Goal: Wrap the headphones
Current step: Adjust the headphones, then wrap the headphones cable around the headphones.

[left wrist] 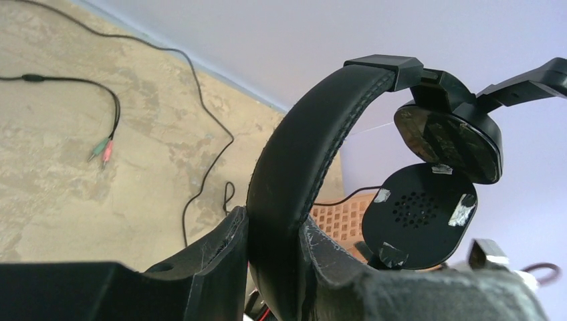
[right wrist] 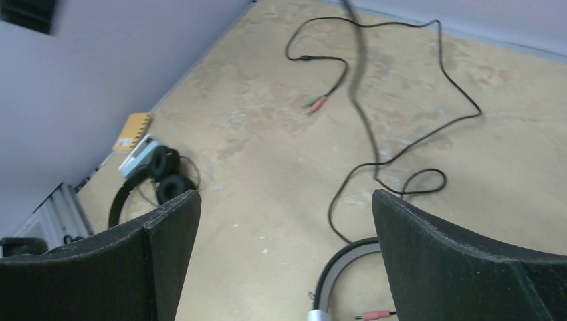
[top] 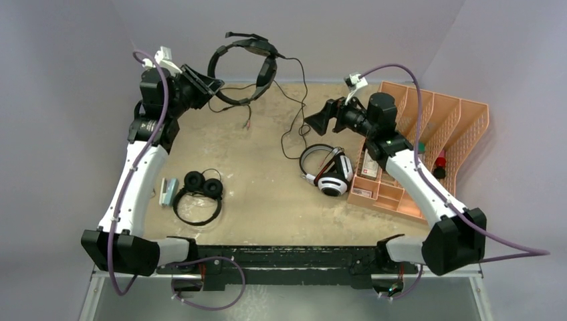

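Black larger headphones: my left pincer is clamping headband, holding them above far-left corner of bench. My right pincer is gaping wide, empty. Cable is trailing loose across bench, unwound. White-and-black pair and small black pair are lying apart, unhandled. Judging: wrapping barely begun.

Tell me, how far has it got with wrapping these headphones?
Looks done: possibly the small black pair and the white-and-black pair, lying with no long cord trailing. In hand: the left end effector grips the large black headphones by the headband, raised; the right end effector is open and empty. Left: its long cable, loose across the table.
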You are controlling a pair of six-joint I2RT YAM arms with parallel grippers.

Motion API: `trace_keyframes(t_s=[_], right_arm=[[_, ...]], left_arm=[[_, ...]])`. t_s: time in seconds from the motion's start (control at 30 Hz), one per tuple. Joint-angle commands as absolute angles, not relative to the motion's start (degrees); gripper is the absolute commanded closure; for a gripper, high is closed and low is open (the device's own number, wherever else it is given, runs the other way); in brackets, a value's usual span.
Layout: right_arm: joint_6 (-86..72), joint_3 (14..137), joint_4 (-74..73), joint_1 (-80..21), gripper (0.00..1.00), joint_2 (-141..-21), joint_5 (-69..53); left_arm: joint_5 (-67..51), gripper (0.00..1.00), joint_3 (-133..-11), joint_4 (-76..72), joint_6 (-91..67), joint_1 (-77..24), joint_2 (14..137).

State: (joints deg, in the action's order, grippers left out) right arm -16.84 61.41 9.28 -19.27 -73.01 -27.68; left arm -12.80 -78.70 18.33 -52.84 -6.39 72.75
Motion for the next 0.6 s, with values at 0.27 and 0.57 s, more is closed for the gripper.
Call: trace_keyframes(t_s=[0.27,0.57], right_arm=[[-23.80,57.66,43.62,-18.09,0.06,-81.25,-24.40],[-27.34,60.45,57.51,-18.24,0.18,-90.61,-20.96]], left_arm=[[-17.76,1.00,-93.56,10.73,-59.49,-5.98,74.08],[-21.84,1.00,-97.31,7.49,-61.46,-5.97,74.89]])
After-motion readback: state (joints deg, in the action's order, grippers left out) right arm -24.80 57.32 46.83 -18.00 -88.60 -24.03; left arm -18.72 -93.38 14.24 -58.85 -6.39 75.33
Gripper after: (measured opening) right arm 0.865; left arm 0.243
